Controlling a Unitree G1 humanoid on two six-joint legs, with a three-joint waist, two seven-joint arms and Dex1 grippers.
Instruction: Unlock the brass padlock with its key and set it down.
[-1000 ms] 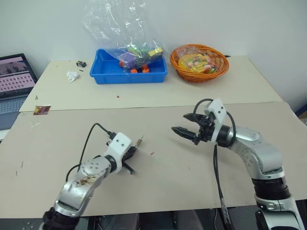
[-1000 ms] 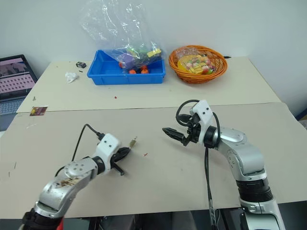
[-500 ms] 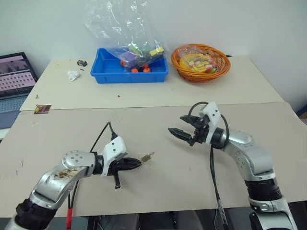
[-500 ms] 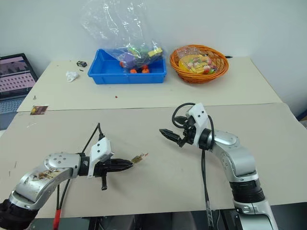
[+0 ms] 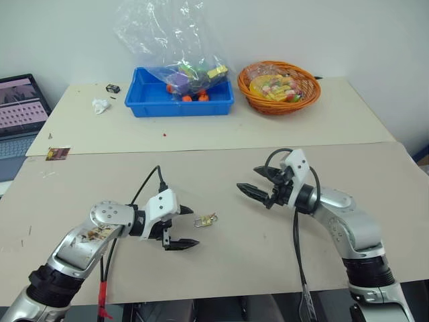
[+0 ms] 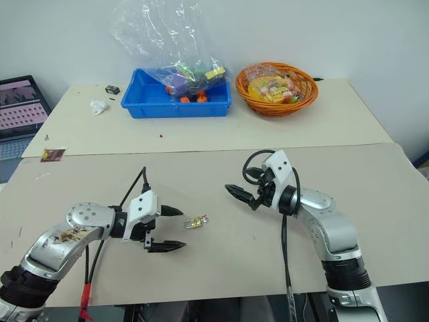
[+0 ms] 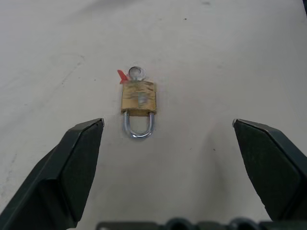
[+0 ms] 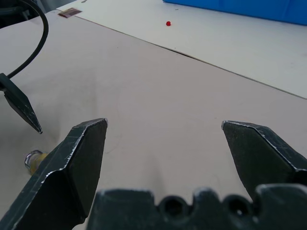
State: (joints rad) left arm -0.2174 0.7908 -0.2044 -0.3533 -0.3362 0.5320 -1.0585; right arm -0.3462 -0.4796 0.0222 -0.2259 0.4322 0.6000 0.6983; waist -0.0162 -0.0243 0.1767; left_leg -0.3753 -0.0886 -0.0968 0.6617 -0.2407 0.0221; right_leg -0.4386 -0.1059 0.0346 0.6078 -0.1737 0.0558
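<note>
Brass padlock [image 7: 138, 98] lies flat on table [image 5: 281, 258], just ahead of left gripper [image 7: 168, 129], jaws wide, empty. Right gripper [image 8: 163, 127] wide, empty, hovering apart. Key [image 7: 136, 73] ring at padlock's base. Shackle looks seated; judge unlocking undone. Next: you pin body, pinch key.

The setting looks like a robotics lab or test room rather than a home. Two plain tables [image 5: 322, 127] stand pushed together against a bare white wall [image 5: 375, 33], their tops covered with beige sheeting and otherwise unfurnished. At the back sit sorted practice props: a blue plastic bin [image 5: 151, 104] holding a clear bag of small coloured toys [image 5: 191, 75], and an orange woven basket [image 5: 305, 97] of wrapped sweets. An open laptop [image 5: 20, 107] with a pink-lined screen stands off the left edge of the tables. Loose oddments lie about, such as a crumpled white scrap [image 5: 101, 106] and a small dark label [image 5: 58, 153].
</note>
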